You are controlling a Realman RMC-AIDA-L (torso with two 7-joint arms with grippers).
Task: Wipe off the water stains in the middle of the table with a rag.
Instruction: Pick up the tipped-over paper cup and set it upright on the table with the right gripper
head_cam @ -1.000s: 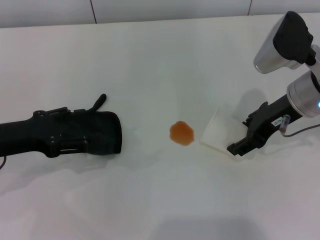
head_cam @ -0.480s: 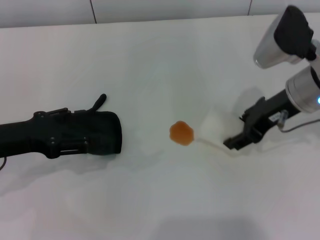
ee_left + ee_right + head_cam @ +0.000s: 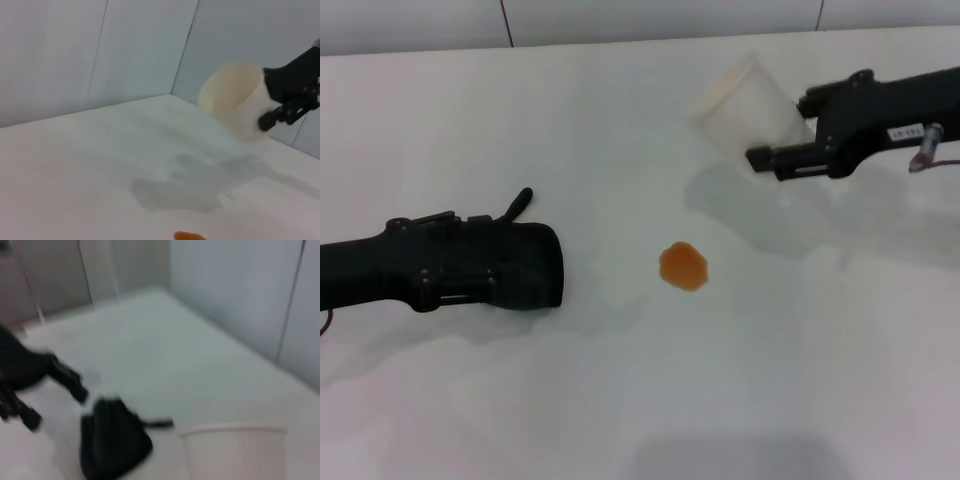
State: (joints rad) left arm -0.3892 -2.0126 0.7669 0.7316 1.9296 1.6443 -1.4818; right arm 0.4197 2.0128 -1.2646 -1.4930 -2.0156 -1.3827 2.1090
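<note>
The rag (image 3: 525, 265), a soft black lump with a thin tab poking up from its far edge, lies flat on the table (image 3: 620, 400) on the left side, and the left gripper (image 3: 470, 280) lies right at it. That arm stretches in low and level from the left edge of the head view, almost flat along the tabletop. Black metal runs into black cloth, so I cannot tell whether its fingers are spread or closed, or whether they have hold of the cloth at all.

Moving right, the water stains (image 3: 683, 267) show as one small orange-amber blot near the middle of the white surface, well apart from the rag and touched by nothing. In the left wrist view only its top edge peeks in (image 3: 190, 236).

Further right and toward the back, the right gripper (image 3: 790, 150) reaches in level from the right edge, raised above the table, its fingers clamped on a white paper cup (image 3: 750, 105). The cup is tipped on its side, its open mouth facing the left and far side, and a soft shadow lies on the table beneath it. A small white label sits on the right gripper's body, but its writing is too small to read.
</note>
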